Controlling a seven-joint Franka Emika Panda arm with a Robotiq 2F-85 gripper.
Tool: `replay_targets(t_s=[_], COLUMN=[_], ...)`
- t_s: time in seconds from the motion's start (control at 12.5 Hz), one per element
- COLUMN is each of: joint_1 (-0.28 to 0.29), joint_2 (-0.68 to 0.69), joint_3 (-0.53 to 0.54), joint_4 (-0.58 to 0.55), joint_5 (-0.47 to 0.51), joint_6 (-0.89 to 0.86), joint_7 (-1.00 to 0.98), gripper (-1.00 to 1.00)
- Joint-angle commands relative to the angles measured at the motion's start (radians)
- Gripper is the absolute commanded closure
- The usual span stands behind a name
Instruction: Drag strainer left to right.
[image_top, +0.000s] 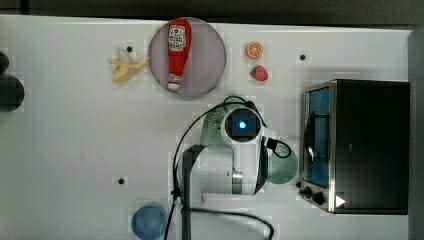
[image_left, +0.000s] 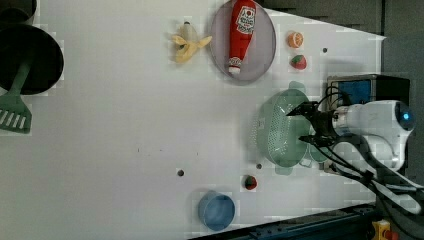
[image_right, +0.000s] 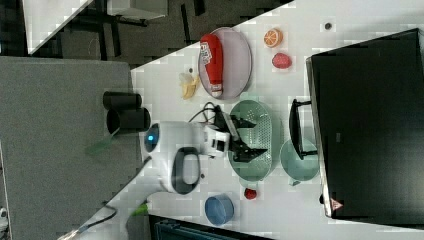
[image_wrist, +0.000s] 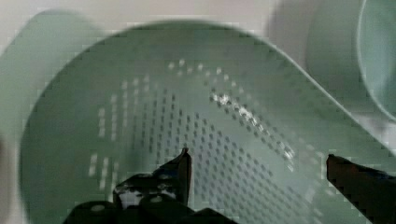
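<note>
Strainer (image_left: 281, 129) sits on the white table (image_left: 125, 140), upright, just beside the toaster oven (image_top: 357, 145); the green mug (image_right: 299, 160) stands between the two. Gripper (image_right: 252, 135) hangs over the strainer's bowl, fingers (image_wrist: 180, 170) spread wide, gripping nothing. Contact with the strainer cannot be told. Ketchup bottle (image_top: 178, 52) lies on a plate (image_top: 210, 60), farther from the oven than the strainer.
</note>
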Motion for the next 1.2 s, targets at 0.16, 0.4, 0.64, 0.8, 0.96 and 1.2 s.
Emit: replay_targets(t_s=[0.16,0.4,0.64,0.8,0.96,1.2], joint_1=[0.012,0.012,0.014,0.015,0.015,0.015], joint_2=[-0.266,-0.378,-0.471,-0.525,-0.561,-0.569], joint_3=[0.033,0.045,0.05,0.052,0.051,0.047], joint_4=[0.133,0.273,0.372,0.393,0.389,0.388], joint_5=[0.015,0.018,0.067,0.076,0.076,0.076], joint_6=[-0.281,-0.576,-0.813,-0.857,-0.865,-0.897], joint_7=[-0.167,-0.173,-0.175,-0.217,-0.263,-0.263], gripper=[-1.0,-1.0,-1.0,-1.0,-1.0,-1.0])
